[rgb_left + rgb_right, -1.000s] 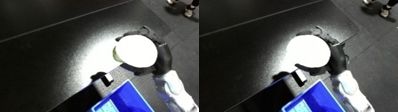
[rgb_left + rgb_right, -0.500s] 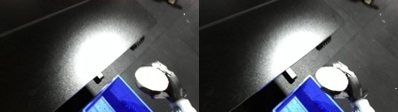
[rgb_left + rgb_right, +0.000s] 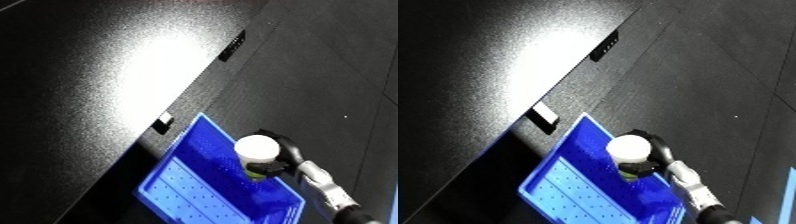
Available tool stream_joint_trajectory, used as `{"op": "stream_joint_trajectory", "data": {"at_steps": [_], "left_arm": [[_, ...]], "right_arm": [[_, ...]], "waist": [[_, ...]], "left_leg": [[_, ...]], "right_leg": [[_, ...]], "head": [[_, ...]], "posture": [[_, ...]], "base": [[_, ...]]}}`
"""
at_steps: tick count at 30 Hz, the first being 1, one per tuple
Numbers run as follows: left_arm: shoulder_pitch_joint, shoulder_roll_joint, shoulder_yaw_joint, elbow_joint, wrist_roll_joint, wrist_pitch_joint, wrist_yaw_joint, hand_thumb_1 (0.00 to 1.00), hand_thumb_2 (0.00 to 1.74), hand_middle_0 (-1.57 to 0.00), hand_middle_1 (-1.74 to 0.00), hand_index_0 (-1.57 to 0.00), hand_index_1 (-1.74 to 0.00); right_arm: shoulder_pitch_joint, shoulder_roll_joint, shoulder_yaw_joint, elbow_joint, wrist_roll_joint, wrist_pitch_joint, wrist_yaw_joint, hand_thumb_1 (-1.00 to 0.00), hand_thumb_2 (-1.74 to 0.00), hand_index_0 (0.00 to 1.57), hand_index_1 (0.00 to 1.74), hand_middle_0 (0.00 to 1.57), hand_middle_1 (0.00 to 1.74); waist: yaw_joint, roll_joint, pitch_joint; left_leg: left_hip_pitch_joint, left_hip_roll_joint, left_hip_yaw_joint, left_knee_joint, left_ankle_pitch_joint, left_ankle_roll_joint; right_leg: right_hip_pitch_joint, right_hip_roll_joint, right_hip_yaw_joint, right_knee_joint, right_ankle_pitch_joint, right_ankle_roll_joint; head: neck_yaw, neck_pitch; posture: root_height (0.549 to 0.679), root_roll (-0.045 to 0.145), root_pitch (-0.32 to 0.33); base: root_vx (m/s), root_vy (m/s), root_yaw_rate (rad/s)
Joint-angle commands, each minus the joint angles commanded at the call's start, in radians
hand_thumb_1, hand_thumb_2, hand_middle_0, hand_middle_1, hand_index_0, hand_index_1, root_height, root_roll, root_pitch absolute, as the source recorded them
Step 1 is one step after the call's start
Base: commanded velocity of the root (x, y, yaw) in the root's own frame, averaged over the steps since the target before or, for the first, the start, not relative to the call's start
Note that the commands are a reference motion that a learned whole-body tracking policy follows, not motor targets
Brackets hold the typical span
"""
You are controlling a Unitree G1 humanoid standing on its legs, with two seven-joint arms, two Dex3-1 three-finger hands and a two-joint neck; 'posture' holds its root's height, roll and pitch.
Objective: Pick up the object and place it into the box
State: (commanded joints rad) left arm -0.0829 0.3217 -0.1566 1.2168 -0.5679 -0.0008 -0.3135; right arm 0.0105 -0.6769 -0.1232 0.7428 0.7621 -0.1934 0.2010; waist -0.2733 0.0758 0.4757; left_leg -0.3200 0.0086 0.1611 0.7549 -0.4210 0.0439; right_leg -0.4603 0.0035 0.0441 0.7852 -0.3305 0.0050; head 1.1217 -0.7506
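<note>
Left eye view shows the right robot hand (image 3: pixel 286 159) with its fingers curled round a white, round-topped object (image 3: pixel 257 148) with a greenish underside, held above the open blue bin (image 3: pixel 191 192). It looks light, stiff and smooth, so I judge a hold round its sides suits it best. The dark desk (image 3: pixel 107 75) lies beside the bin, and nothing blocks the drop.

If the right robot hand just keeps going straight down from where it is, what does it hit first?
Most likely the floor of the blue bin: the right robot hand holds the white object over the bin's inside. The height above it is unclear.
</note>
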Motion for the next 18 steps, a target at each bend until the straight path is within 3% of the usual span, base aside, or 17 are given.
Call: {"op": "stream_joint_trajectory", "data": {"at_steps": [7,13,18], "left_arm": [[-0.006,0.004,-0.030,0.016,0.023,0.008,-0.013,0.00,0.00,0.00,0.00,0.00,0.00],[-0.015,0.003,-0.051,0.017,0.031,0.018,-0.016,0.00,0.00,0.00,0.00,0.00,0.00],[-0.016,-0.005,-0.064,0.015,0.048,0.030,-0.016,0.00,0.00,0.00,0.00,0.00,0.00]], "right_arm": [[-0.090,-0.021,0.044,0.155,-0.059,-0.001,0.033,-0.30,-0.52,0.47,0.52,0.47,0.52],[-0.140,-0.016,0.083,0.250,-0.130,-0.008,0.044,0.00,0.00,0.00,0.00,0.00,0.00],[-0.158,0.012,0.111,0.312,-0.158,0.004,0.043,0.00,0.00,0.00,0.00,0.00,0.00]], "waist": [[0.031,0.021,-0.018],[0.048,0.030,-0.030],[0.068,0.031,-0.041]], "left_leg": [[-0.003,-0.010,-0.012,0.007,0.008,-0.0055],[-0.003,-0.016,-0.018,-0.001,0.018,-0.0123],[0.006,-0.021,-0.029,-0.028,0.034,-0.0166]], "right_leg": [[0.007,-0.0086,-0.005,0.006,-0.004,-0.0045],[0.013,-0.0143,-0.007,0.002,-0.006,-0.0034],[0.027,-0.0206,-0.013,-0.020,0.003,0.0019]], "head": [[0.047,-0.049],[0.058,-0.077],[0.068,-0.084]], "posture": [[0.633,0.059,0.001],[0.634,0.061,0.000],[0.637,0.060,-0.002]], "base": [[0.028,-0.022,0.072],[0.019,-0.017,0.074],[0.020,-0.025,0.091]]}}
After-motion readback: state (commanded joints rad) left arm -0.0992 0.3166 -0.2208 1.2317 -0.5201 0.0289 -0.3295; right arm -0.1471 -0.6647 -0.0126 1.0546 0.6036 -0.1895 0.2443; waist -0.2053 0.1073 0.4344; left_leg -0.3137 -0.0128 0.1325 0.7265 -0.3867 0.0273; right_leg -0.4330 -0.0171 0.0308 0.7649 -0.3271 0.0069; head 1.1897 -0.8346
